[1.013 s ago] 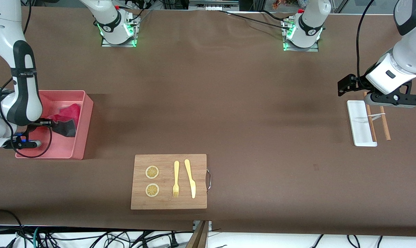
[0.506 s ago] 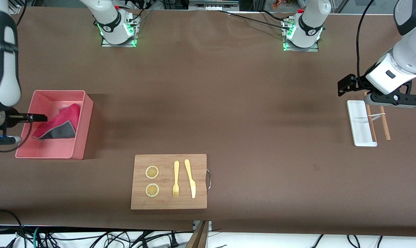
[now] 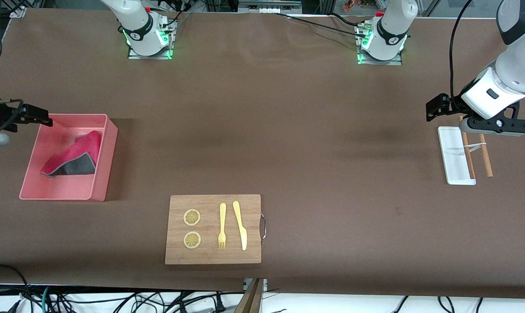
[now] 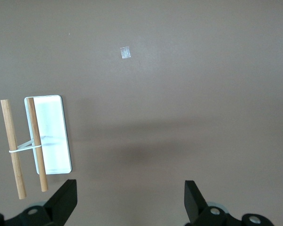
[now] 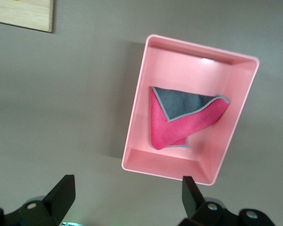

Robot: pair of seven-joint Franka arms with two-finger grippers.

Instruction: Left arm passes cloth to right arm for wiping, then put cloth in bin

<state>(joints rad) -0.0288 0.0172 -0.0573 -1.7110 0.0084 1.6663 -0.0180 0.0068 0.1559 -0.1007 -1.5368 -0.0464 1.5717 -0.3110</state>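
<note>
The right gripper [image 3: 43, 121] hangs spread and empty above the straight-walled pink plastic bin [image 3: 104, 163], where the soft folded cloth [image 3: 73, 154] lies. The left gripper [image 3: 436, 108] waits, parted, over the flat white tray [image 3: 451, 150].

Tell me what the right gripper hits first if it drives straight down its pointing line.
Likely the bin, not the cloth. The right gripper is open and looks down near the bin's edge; depth is unclear.

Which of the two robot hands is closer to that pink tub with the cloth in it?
Right. The right gripper hangs open over the bin's corner; the left gripper waits open by the white tray.
</note>
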